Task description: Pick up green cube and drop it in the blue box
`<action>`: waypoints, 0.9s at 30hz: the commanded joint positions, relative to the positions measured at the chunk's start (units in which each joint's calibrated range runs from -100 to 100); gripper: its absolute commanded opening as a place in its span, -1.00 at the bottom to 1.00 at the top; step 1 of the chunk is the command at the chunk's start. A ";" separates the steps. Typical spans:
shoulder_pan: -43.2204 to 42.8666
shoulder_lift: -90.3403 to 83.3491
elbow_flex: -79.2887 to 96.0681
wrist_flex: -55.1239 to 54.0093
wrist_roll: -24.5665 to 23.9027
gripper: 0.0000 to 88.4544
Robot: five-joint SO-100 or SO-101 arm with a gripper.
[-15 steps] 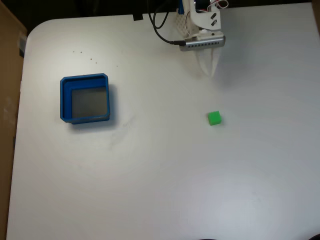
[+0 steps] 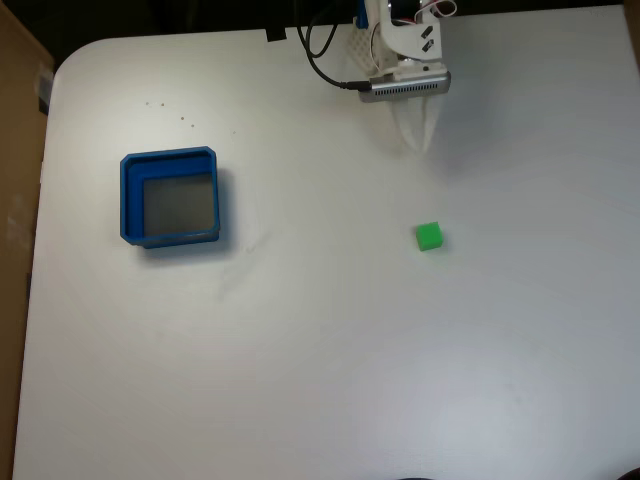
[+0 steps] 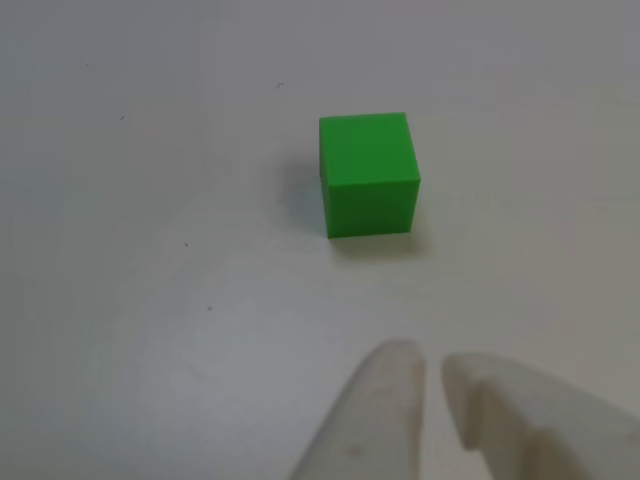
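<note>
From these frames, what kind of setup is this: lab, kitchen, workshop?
Probably a hobby or lab robot bench, not a kitchen. A plain white table holds just a green cube and a blue box, practice props. The arm's gripper and a loose black cable at the table's far edge fit that.

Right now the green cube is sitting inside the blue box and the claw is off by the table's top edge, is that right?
Not quite. The green cube sits on the bare white table, well to the right of the blue box in the fixed view, not inside it. The claw is indeed near the table's top edge.
</note>
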 commanded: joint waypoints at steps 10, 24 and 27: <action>0.48 -0.16 0.09 -0.49 -0.10 -0.95; 0.34 12.38 -12.29 -0.57 -0.20 -0.95; 0.34 16.64 -18.16 -0.57 -0.20 -0.95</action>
